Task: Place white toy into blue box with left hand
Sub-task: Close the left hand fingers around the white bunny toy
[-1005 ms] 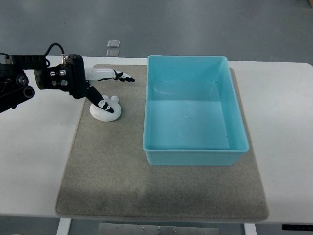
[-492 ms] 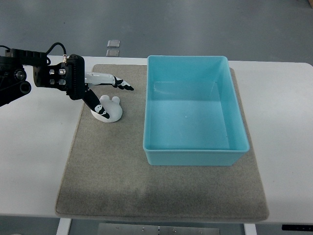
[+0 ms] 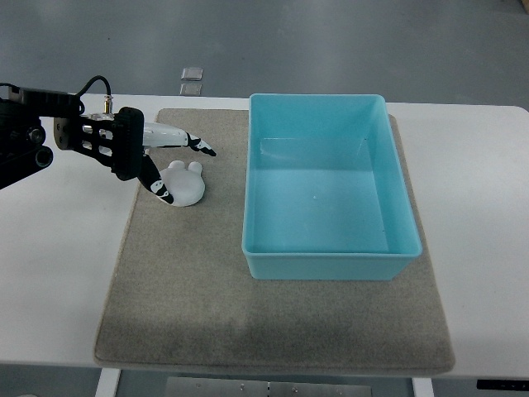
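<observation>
I have a white table (image 3: 479, 190) with a grey mat (image 3: 182, 281) laid across most of it, and on the right part of the mat sits the blue box (image 3: 331, 260), empty and open at the top. My left hand (image 3: 153, 157) comes in from the left edge of the picture on its black arm, hovering over the mat's far left corner. Its fingers (image 3: 186, 139) are spread, with the long ones reaching out above the white toy (image 3: 186, 184) and the thumb (image 3: 157, 184) angled down against the toy's left side; nothing is gripped, so I count the hand as released. The toy lies on the mat just beside the box's left wall but well short of it, with its two small ears pointing away from me. The right hand is not showing at all. My worry from here is the closing: the toy looks smooth and rounded, and with only the thumb at its edge a clumsy squeeze could pop it sideways off the mat. A weak pinch might also let it slip on the way across, or I could clip the box's near wall if I carry it too low.
</observation>
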`<state>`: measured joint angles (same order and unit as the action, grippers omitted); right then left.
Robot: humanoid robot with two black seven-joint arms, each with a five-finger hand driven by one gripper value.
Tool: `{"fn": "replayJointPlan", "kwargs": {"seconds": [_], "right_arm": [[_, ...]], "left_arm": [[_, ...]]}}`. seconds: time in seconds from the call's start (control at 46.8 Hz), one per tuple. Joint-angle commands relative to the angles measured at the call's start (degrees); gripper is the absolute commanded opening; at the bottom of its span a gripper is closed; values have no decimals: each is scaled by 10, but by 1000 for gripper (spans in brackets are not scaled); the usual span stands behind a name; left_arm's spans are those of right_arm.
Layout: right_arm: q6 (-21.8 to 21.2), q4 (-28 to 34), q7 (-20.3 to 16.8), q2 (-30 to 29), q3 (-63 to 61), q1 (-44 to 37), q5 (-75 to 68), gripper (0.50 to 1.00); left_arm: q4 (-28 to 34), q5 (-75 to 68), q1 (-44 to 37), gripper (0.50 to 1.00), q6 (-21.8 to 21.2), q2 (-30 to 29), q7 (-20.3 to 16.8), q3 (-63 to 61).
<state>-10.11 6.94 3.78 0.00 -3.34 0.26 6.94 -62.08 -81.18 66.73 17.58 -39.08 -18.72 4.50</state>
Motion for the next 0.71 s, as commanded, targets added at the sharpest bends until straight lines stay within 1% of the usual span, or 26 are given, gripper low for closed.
{"fn": "replayJointPlan", "kwargs": {"seconds": [0.0, 0.15, 0.193, 0.214, 0.235, 0.278, 0.321, 0.364, 0.406, 0.428, 0.471, 0.62, 0.663, 0.684], "right_arm": [[0, 0, 0, 0, 0, 0, 0, 936], [0, 0, 0, 0, 0, 0, 0, 936], [0, 0, 0, 0, 0, 0, 0, 936], [0, 0, 0, 0, 0, 0, 0, 936], [0, 0, 0, 0, 0, 0, 0, 936], [0, 0, 0, 0, 0, 0, 0, 936], [0, 0, 0, 0, 0, 0, 0, 936], [0, 0, 0, 0, 0, 0, 0, 936], [0, 0, 0, 0, 0, 0, 0, 936], [0, 0, 0, 0, 0, 0, 0, 936], [0, 0, 0, 0, 0, 0, 0, 936], [0, 0, 0, 0, 0, 0, 0, 936], [0, 0, 0, 0, 0, 0, 0, 936], [0, 0, 0, 0, 0, 0, 0, 936]], "left_arm": [[-1, -2, 0, 947, 1, 2, 0, -4], [0, -2, -2, 943, 3, 3, 0, -12], [3, -2, -2, 926, -2, 4, 0, -19], [4, -2, -3, 890, -3, 4, 0, -22], [6, -2, -3, 866, -6, 5, 0, -24], [8, -2, -3, 842, -16, 5, 0, -25], [11, -2, -3, 804, -24, 6, 0, -25], [13, -2, -2, 782, -27, 6, 0, -25], [14, -3, -2, 776, -27, 6, 0, -25], [14, -2, -2, 763, -27, 6, 0, -25], [14, -2, -1, 705, -28, 6, 1, -25], [16, -2, 3, 542, -31, 6, 1, -24], [18, -2, 4, 521, -31, 7, 1, -21], [18, -1, 4, 521, -31, 7, 1, -20]]}}
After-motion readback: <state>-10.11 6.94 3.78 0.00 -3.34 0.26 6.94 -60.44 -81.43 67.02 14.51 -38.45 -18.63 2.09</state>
